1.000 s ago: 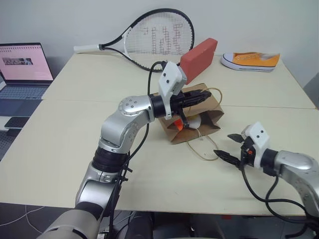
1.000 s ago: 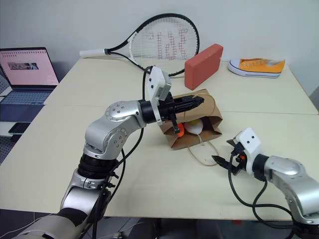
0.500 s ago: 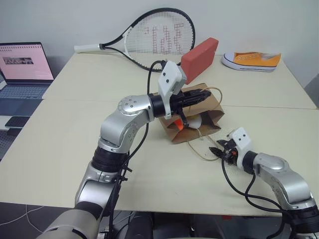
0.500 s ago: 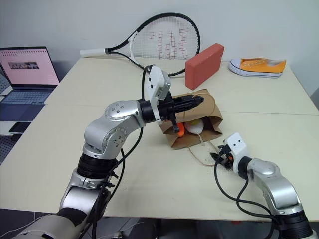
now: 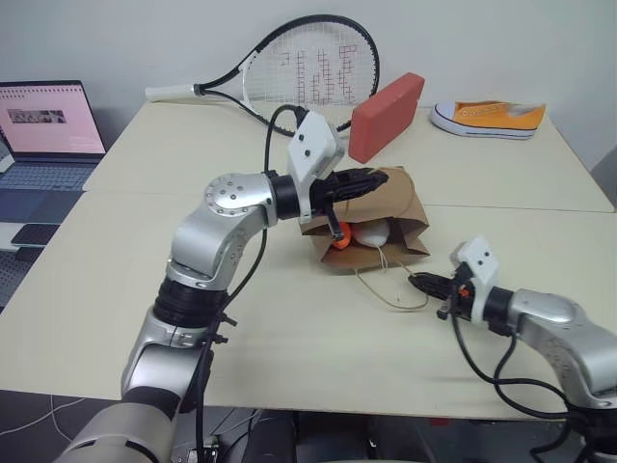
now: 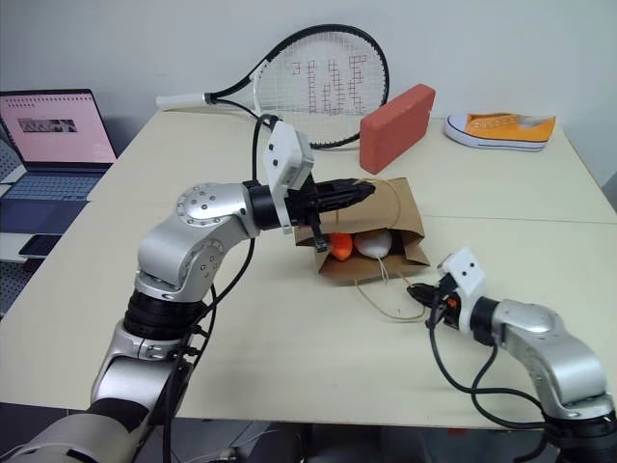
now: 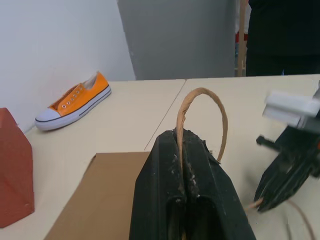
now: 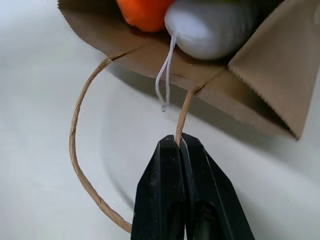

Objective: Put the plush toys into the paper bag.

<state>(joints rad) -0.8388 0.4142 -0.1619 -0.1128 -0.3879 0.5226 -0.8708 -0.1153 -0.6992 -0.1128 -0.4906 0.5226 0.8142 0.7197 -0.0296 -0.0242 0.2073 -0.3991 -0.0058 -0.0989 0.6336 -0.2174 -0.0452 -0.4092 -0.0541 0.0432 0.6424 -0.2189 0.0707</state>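
Note:
The brown paper bag (image 5: 393, 204) lies on its side on the table, its mouth facing me. Both plush toys sit just inside the mouth: the orange carrot (image 5: 338, 235) and the white egg (image 5: 370, 232). My left gripper (image 5: 372, 179) is shut on the bag's upper loop handle (image 7: 201, 93) and holds the top edge of the mouth up. My right gripper (image 5: 417, 282) rests low by the table, shut on the lower loop handle (image 8: 76, 150), which curls over the tabletop. In the right wrist view the handle runs between the shut fingertips (image 8: 170, 150), with the toys (image 8: 212, 22) close behind.
Behind the bag stands a red block (image 5: 386, 116), with a tennis racket (image 5: 308, 60) farther back. An orange-and-white sneaker (image 5: 487, 118) lies at the far right. An open laptop (image 5: 43, 125) sits on a side desk to the left.
My right gripper went from wide open to shut, moving in onto the lower handle. My left arm shifted a little left with the upper handle, dragging the bag's top along.

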